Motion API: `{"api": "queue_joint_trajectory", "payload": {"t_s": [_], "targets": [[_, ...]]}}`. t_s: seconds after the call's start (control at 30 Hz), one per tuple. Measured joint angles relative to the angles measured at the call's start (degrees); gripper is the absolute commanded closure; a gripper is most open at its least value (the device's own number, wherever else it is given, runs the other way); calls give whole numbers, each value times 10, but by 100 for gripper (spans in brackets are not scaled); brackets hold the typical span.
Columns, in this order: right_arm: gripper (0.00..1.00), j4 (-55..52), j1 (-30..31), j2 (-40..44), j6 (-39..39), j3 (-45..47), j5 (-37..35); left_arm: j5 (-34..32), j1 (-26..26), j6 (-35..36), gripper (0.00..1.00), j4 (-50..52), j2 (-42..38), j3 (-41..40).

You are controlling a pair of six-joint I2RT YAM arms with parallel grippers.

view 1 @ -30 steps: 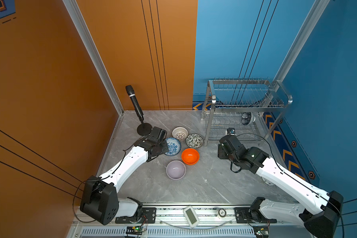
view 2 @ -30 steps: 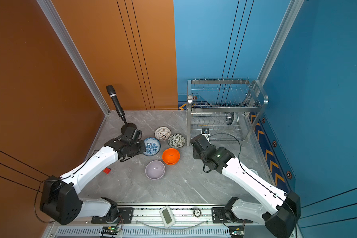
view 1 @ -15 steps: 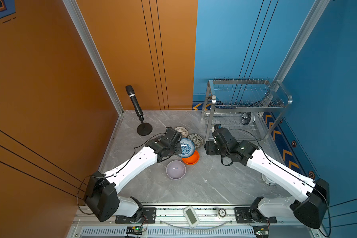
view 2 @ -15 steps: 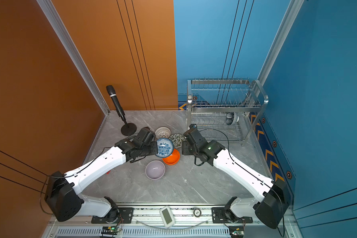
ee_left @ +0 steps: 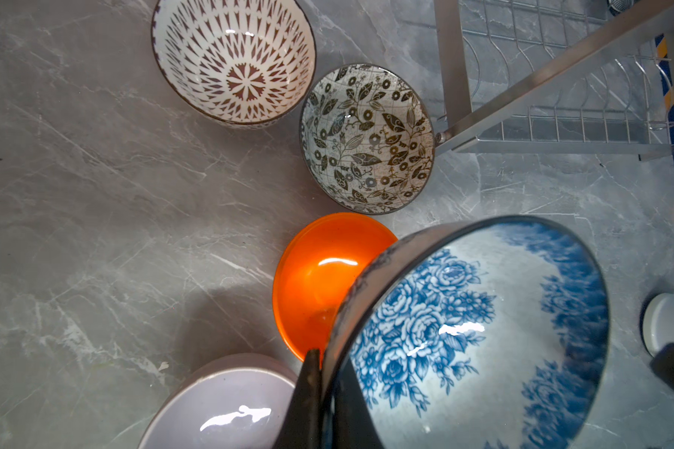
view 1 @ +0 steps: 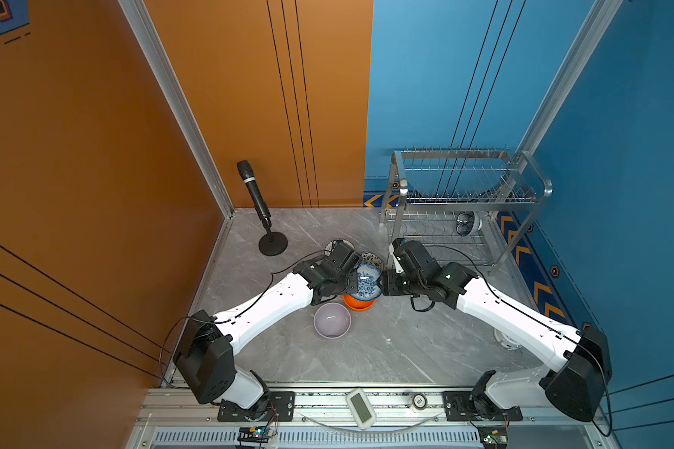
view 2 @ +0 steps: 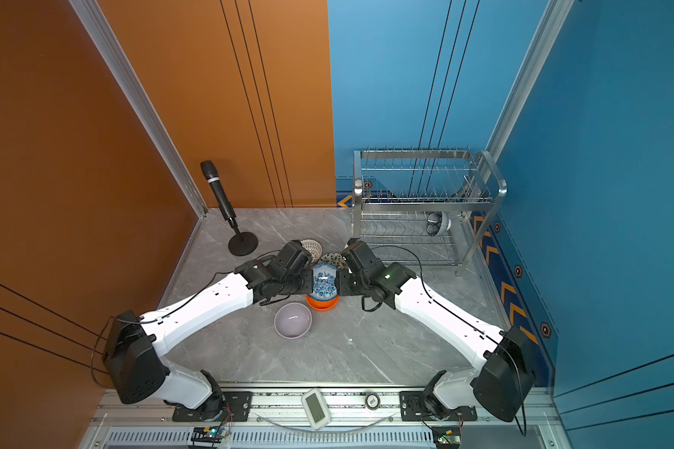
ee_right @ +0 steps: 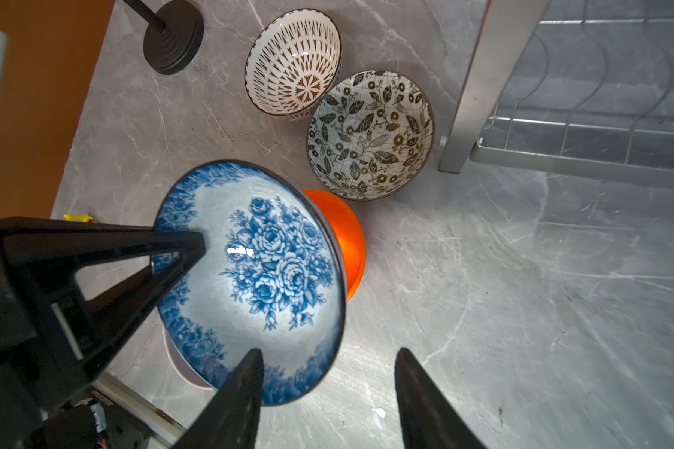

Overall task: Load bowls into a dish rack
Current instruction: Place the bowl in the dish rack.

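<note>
Clearance is what I am watching. My left gripper (ee_left: pixel 325 373) is pinching the rim of the blue-and-white floral bowl (ee_right: pixel 265 264), one finger inside and one outside. It is holding the bowl tilted in the air over the orange bowl (ee_left: pixel 320 280), which is sitting on the grey marble table (view 1: pixel 405 342).

My right gripper (ee_right: pixel 328 352) is standing spread across the opposite rim. One finger is hanging over the painted inside and the other is hanging outside, with a plain gap showing between that outer finger and the edge.

The lilac bowl (view 1: pixel 331 320) is lying just beside the orange one, on the side toward the rail. The leaf-patterned bowl (ee_left: pixel 366 140) is sitting just beside the front leg of the dish rack (view 1: pixel 399 182). The lattice bowl (ee_left: pixel 234 62) is sitting next to it, and the microphone stand (view 1: pixel 273 245) is standing beyond. A dark bowl (view 1: pixel 467 224) is standing on edge in the rack's lower tier.

Bare marble is lying open to my right, between the cluster of bowls and the rack's front edge, and also toward the rail.
</note>
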State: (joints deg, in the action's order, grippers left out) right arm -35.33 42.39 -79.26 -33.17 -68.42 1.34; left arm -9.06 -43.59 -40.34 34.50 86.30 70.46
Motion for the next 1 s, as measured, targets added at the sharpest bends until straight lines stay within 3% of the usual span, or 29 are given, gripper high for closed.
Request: {"api": "queue_joint_trajectory", "payload": {"t_s": [0.23, 0.43, 0.57, 1.0], "targets": [[65, 0, -11, -8, -3, 0, 2, 1, -12, 5, 100, 0, 9, 21], [69, 0, -30, -8, -8, 0, 2, 2, -13, 11, 100, 0, 9, 27], [82, 0, -45, -8, -11, 0, 2, 4, -15, 13, 100, 0, 9, 29], [79, 0, -54, -8, -13, 2, 15, 11, -23, 15, 100, 0, 12, 36]]}}
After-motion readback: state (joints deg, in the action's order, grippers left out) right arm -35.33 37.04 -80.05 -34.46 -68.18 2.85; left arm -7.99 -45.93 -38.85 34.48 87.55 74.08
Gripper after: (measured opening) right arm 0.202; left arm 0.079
